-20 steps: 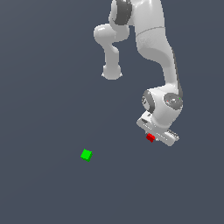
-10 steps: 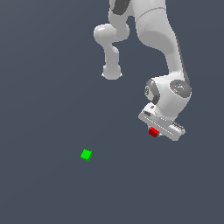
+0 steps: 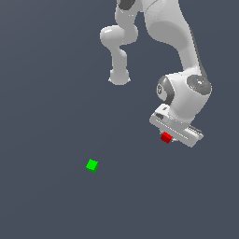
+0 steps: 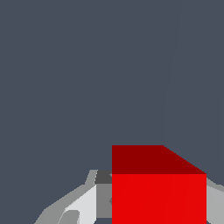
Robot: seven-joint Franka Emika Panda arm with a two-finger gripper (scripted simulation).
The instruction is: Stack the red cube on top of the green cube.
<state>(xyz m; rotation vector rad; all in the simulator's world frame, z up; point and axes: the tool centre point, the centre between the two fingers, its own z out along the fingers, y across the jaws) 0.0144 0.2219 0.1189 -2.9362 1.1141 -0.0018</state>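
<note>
Since a second ago, your arm (image 3: 182, 56) has lifted and swung a little toward the exterior view's right, and the red cube (image 3: 166, 137) has gone up with it. That tells you the pick-up worked. You are now in the carry part of the job.

Your arm is the biggest thing here, white and bent over the dark floor (image 3: 46, 93). At its end sits the gripper (image 3: 169, 138), tilted a bit. It is closed on the red cube, with the cube tucked under it. In the wrist view the red cube (image 4: 158, 188) fills the space between the grey fingers (image 4: 78, 205), so the hold looks good.

The green cube (image 3: 92, 165) has not moved at all. It sits alone on the floor, well apart from the red cube, lower down and toward the exterior view's left.

So you likely need to carry the red cube over until it hangs right above the green cube, then come down slowly. Line them up well, because both cubes are tiny and a small miss could knock the green one away.
</note>
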